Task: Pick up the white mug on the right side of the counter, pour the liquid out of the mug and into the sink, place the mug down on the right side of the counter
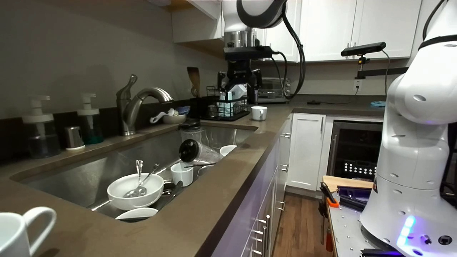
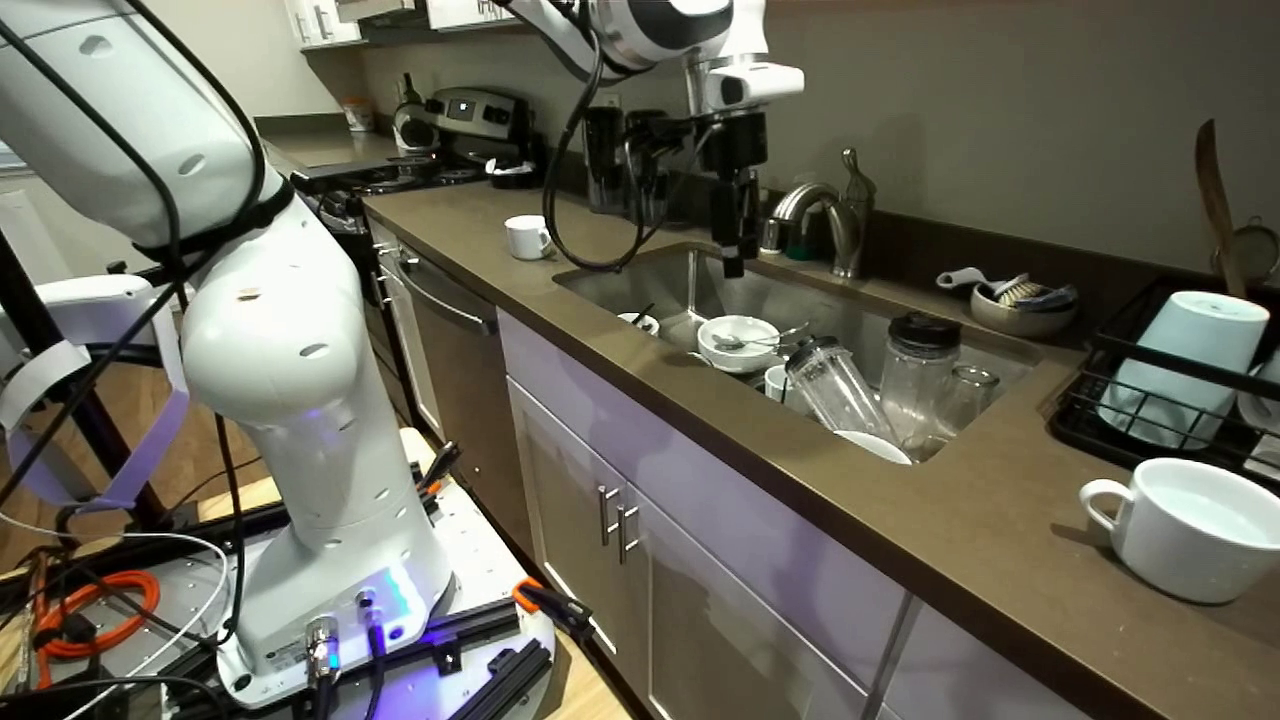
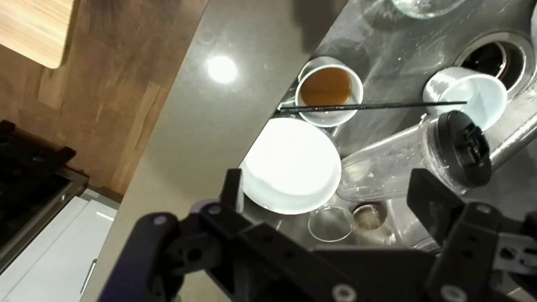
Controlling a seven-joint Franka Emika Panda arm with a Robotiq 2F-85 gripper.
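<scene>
A white mug (image 2: 1185,530) stands upright on the right side of the counter (image 2: 960,515), in front of the dish rack. It also shows in an exterior view (image 1: 256,114) at the far end of the counter. Its liquid cannot be made out. A second white mug (image 2: 525,238) stands on the counter beyond the sink's left end; it is large and cut off in an exterior view (image 1: 10,233). My gripper (image 2: 735,265) hangs pointing down above the sink (image 1: 82,178). In the wrist view my gripper (image 3: 329,193) is open with nothing between its fingers. Neither counter mug shows there.
The sink holds a white bowl (image 3: 291,165), a mug with brown liquid (image 3: 327,88), a tilted clear bottle (image 3: 390,159) and other dishes. A faucet (image 2: 845,225) rises behind it. A black dish rack (image 2: 1080,400) with cups stands at the right.
</scene>
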